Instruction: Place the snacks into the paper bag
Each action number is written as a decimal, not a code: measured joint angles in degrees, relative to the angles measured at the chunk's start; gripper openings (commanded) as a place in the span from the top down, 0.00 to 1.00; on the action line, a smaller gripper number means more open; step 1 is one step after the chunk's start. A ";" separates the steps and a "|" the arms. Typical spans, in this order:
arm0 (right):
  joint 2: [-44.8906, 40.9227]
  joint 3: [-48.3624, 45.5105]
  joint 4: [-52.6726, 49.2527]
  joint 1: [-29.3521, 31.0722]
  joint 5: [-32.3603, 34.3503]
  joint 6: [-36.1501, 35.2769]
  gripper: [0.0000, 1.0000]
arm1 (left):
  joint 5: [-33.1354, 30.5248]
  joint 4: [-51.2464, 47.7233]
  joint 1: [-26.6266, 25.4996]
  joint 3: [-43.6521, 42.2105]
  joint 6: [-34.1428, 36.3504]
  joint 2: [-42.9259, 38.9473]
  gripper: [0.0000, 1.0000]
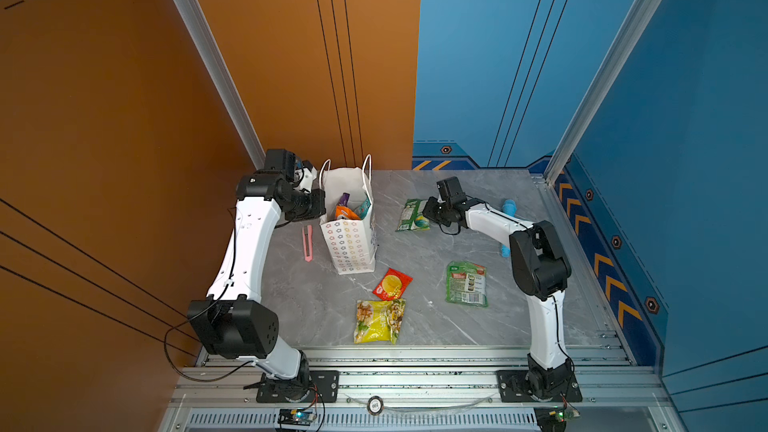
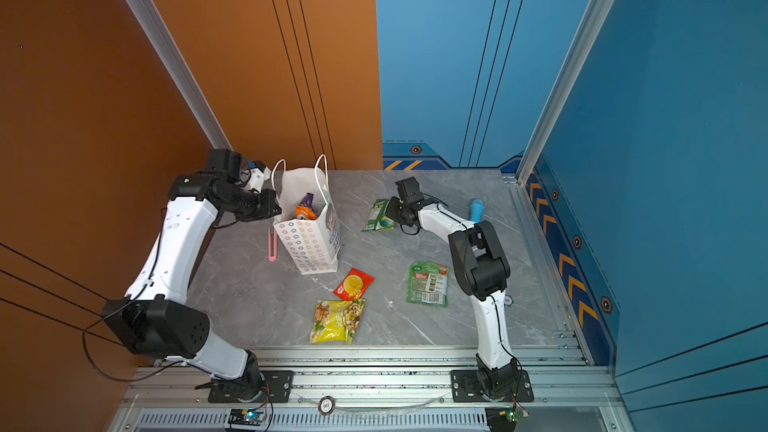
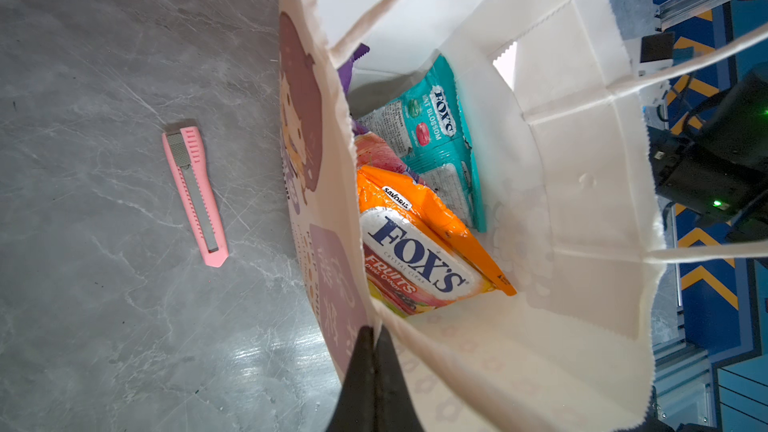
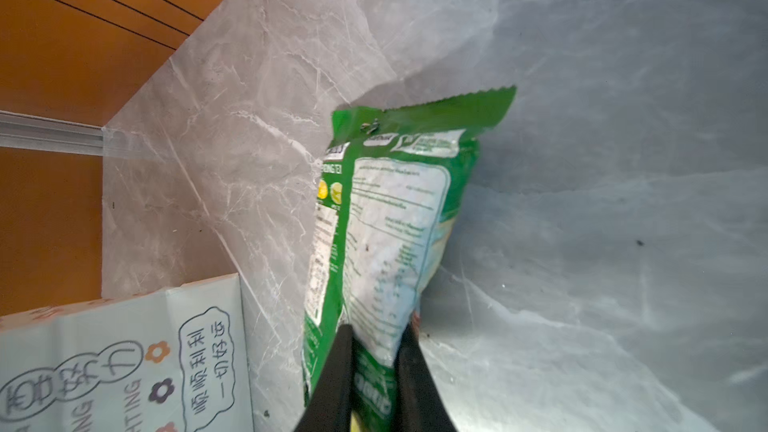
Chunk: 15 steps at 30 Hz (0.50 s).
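Loading is part done. On the left, the pink utility knife (image 1: 307, 243) lies on the table (image 1: 316, 309) just beside the paper bag (image 1: 351, 243), not touching it. The left gripper (image 3: 373, 336) is pinched together on the bag's rim, holding the mouth open. Inside, an orange packet (image 3: 415, 251), a teal packet (image 3: 436, 130) and a purple packet (image 3: 353, 64) lean toward the printed wall, leaving bare room along the opposite wall.

To the right of the bag, the right gripper (image 4: 376, 338) is clamped on one end of a green packet (image 4: 395, 222). I cannot tell whether its far end is clear of the table. The step in hand, I judge, is picking up this packet.

The next move calls for raising it above the rim and the cord handles (image 3: 706, 252), carrying it left over the mouth, and releasing over the empty side. The upright handles stand in that path and could snag.

Toward the front, a red packet (image 1: 392, 283), a yellow packet (image 1: 379, 321) near the table's front edge, and a second green packet (image 1: 466, 283) lie flat with open table around them. A blue cylinder (image 1: 509, 206) lies behind the right arm.
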 measured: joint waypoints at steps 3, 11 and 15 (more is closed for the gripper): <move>-2.71 -0.09 -0.20 0.00 0.02 -0.57 1.00 | 0.00 0.00 0.00 0.00 0.00 0.00 1.00; -9.35 0.02 -0.39 0.66 0.42 -2.03 1.00 | 0.00 0.00 0.00 0.00 0.00 0.00 1.00; -10.45 2.12 -1.62 1.49 0.46 -2.67 1.00 | 0.00 0.00 0.00 0.00 0.00 0.00 1.00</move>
